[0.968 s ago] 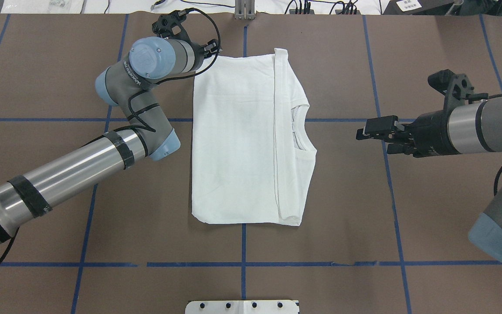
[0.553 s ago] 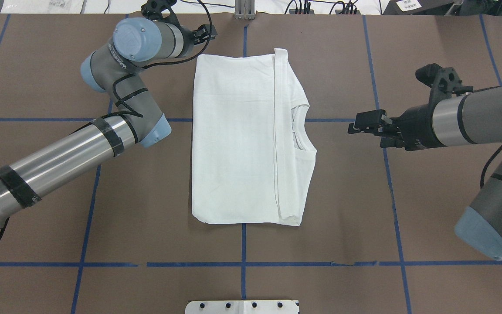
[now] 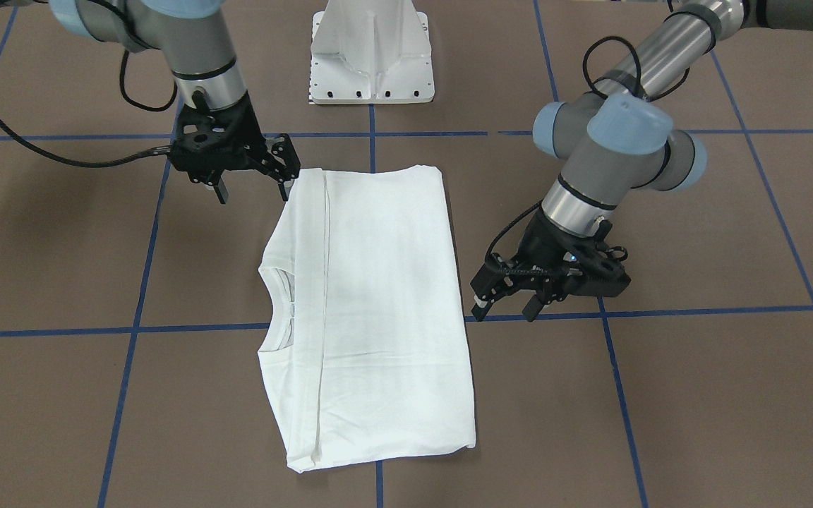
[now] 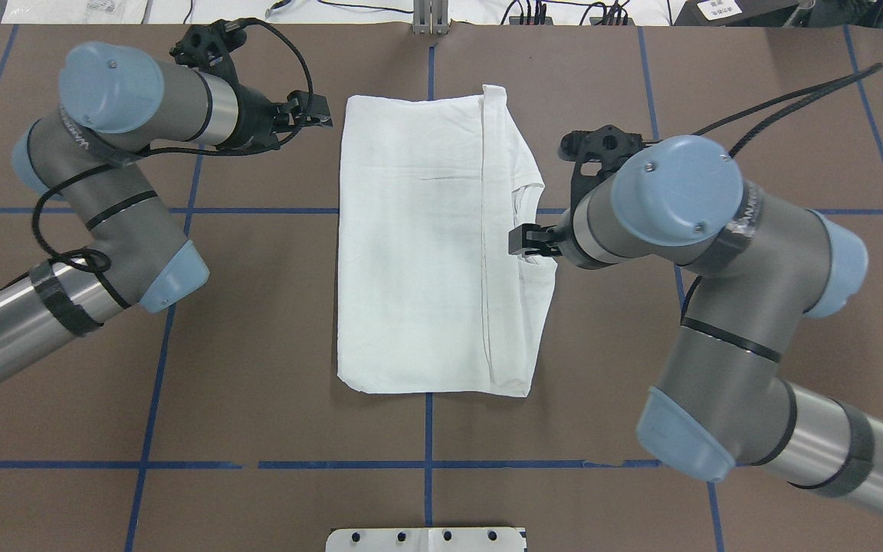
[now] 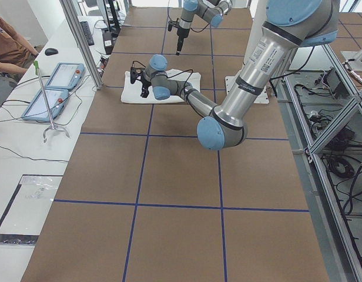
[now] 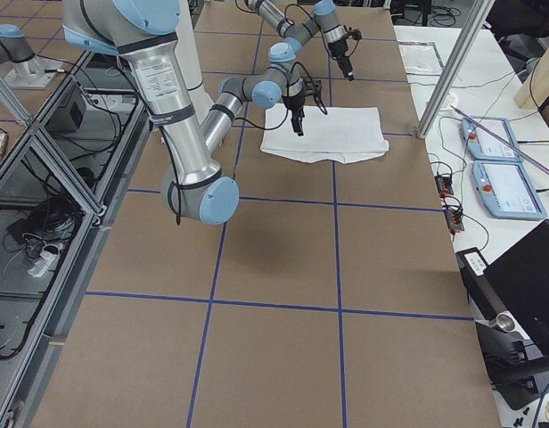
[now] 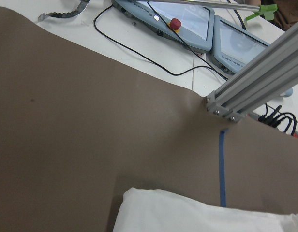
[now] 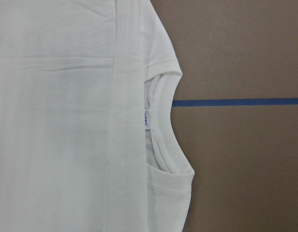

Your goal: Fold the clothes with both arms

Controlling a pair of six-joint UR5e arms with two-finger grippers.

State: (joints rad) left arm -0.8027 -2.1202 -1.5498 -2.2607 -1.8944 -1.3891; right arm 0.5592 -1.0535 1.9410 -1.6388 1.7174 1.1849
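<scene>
The clothes are one white shirt [image 4: 426,245], lying flat and folded into a long rectangle on the brown table, also seen as the shirt [image 3: 371,310]. Its ribbed collar [image 8: 161,125] and small neck label [image 8: 147,119] face the robot's right side. My right gripper [image 4: 516,239] hangs open above the collar edge; the right gripper [image 3: 251,189] shows both fingers spread and empty. My left gripper [image 4: 321,111] is open just off the shirt's far left corner [image 7: 187,215]; the left gripper [image 3: 505,307] holds nothing. Neither wrist view shows fingers.
Blue tape lines [image 4: 428,429] grid the table. The white pedestal base [image 3: 371,70] stands at the robot's edge. Beyond the far edge are an aluminium post [image 7: 255,87] and pendants [image 7: 187,19] with cables. A person [image 5: 7,41] sits at the side bench.
My right arm has swung in from the right, bringing its gripper over the collar. My left gripper has drawn back leftward from the shirt's far corner. The shirt has not moved.
</scene>
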